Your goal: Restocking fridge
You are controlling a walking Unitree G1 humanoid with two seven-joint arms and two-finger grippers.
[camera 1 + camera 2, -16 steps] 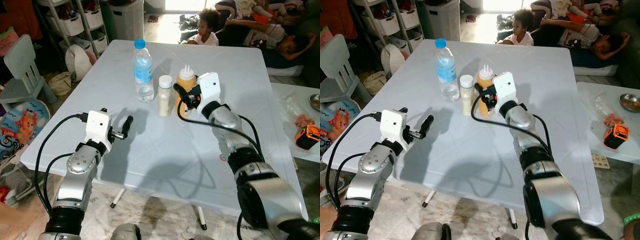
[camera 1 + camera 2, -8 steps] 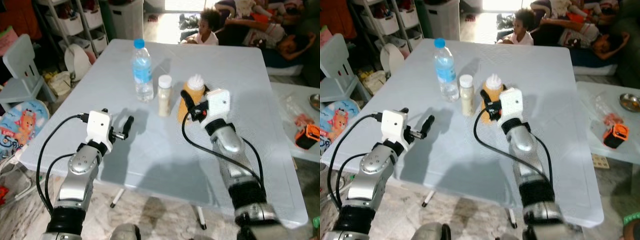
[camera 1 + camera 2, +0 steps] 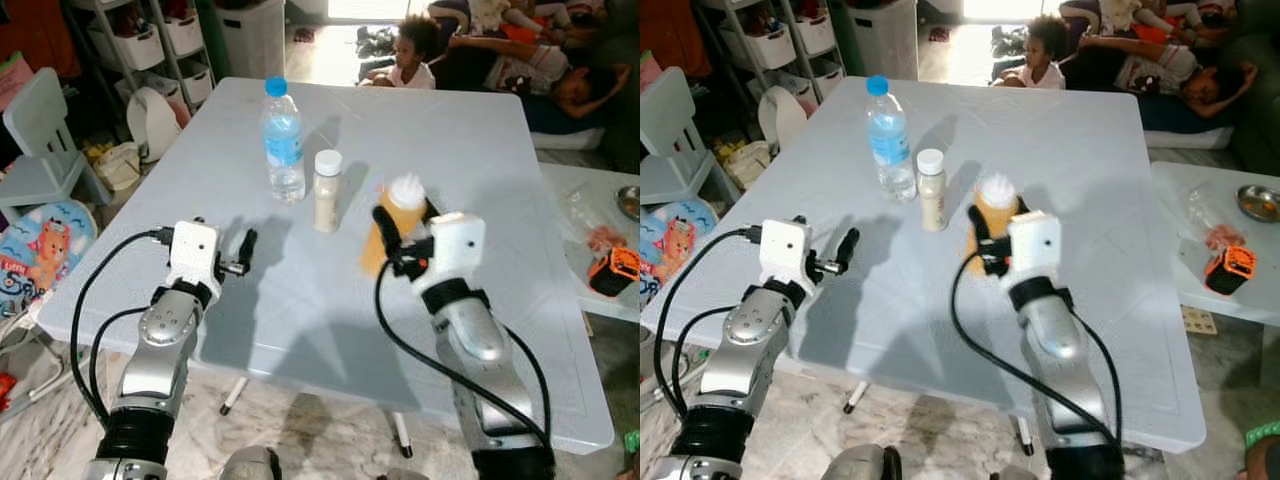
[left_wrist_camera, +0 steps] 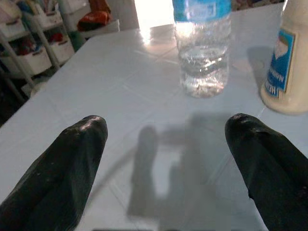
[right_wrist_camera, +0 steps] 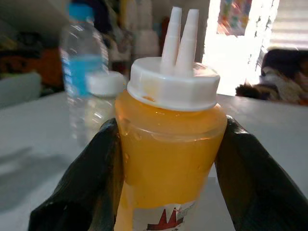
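I have the sauce bottle clamped in my right gripper, lifted off the table; left gripper spread, idle. Next, carry it fridgeward.

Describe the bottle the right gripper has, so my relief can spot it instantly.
On the white table, nearer the robot than the water bottle and small white-capped bottle, the right gripper clamps the orange sauce bottle. Its white cap alone carries two nozzles.
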